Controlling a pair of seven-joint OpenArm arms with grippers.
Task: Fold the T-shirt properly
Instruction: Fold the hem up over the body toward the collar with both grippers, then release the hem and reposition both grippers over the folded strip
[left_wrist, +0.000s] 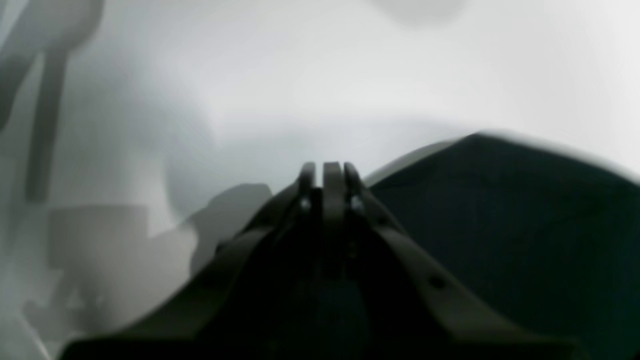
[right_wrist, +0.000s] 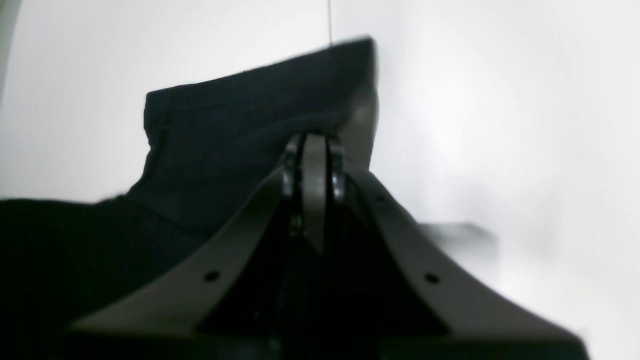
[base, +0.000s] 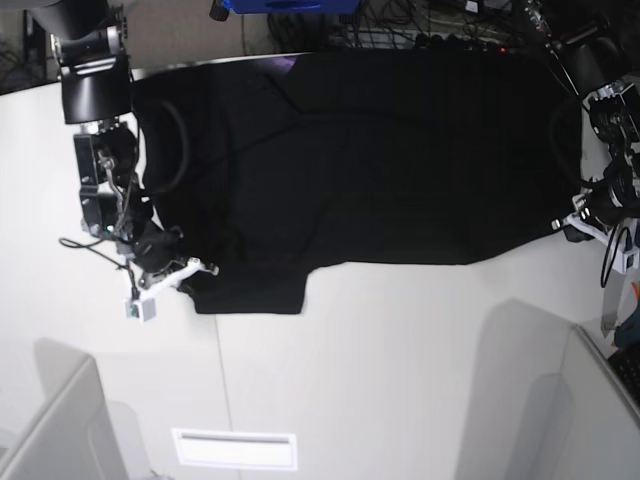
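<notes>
Black T-shirt (base: 360, 160) with near edge lifted, plain side up, across white table (base: 400, 380). Right gripper (right_wrist: 314, 145) clenched on sleeve hem (right_wrist: 260, 95); left gripper (left_wrist: 329, 172) clenched at opposite edge, grasp not discernible. Likely step 1: lengthwise fold. Next: carrying the lifted edge toward the far side.

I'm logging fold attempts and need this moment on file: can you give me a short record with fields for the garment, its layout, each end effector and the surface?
garment: black T-shirt, plain side up
layout: partly on the white table with the near edge lifted, one sleeve sticking out toward the near edge
left end effector: shut, at the shirt's edge; whether it pinches cloth is unclear
right end effector: shut, at the sleeve corner; grip on cloth unclear
fold state: no fold visible yet
</notes>
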